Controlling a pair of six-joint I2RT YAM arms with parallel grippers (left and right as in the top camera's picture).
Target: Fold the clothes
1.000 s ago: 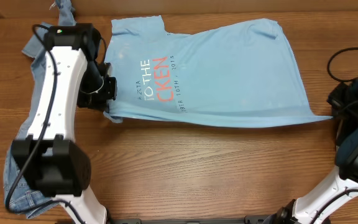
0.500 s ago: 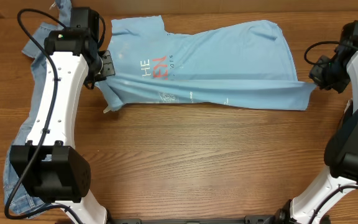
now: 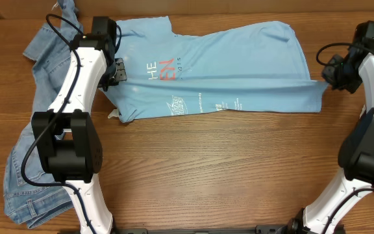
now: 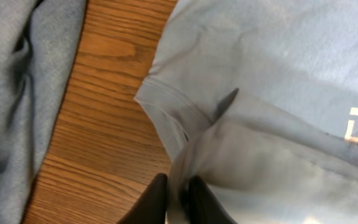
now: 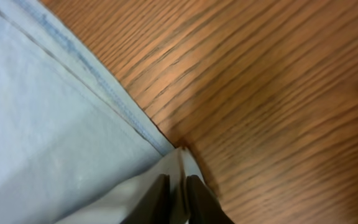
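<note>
1. Inspect the left tool (image 4: 178,198). Its two dark fingers stand narrow, clamped on a bunched fold of the light sky-blue short-sleeved cotton T-shirt (image 3: 239,62), close to a stitched sleeve hem.
2. Inspect the right tool (image 5: 174,198). Its fingers also stand narrow, pinching a corner of the same T-shirt at the point where the stitched hem ends.
3. Locate the T-shirt. It lies spread crosswise on the far part of the brown wood-grain surface (image 3: 213,175), stretched between the two tools. The left tool holds its left end and the right tool holds its right end.
4. Observe the folded strip (image 3: 252,101). The near edge of the T-shirt is turned over onto the front and runs as a long band from one tool to the other. The band carries small white print and covers the lower part of the white and coral-red lettering (image 3: 161,70).
5. Note the darker blue denim jeans (image 3: 44,78). They lie crumpled along the left side of the surface, partly under the left arm. In the left wrist view, a strip of bare wood separates them from the T-shirt sleeve.
</note>
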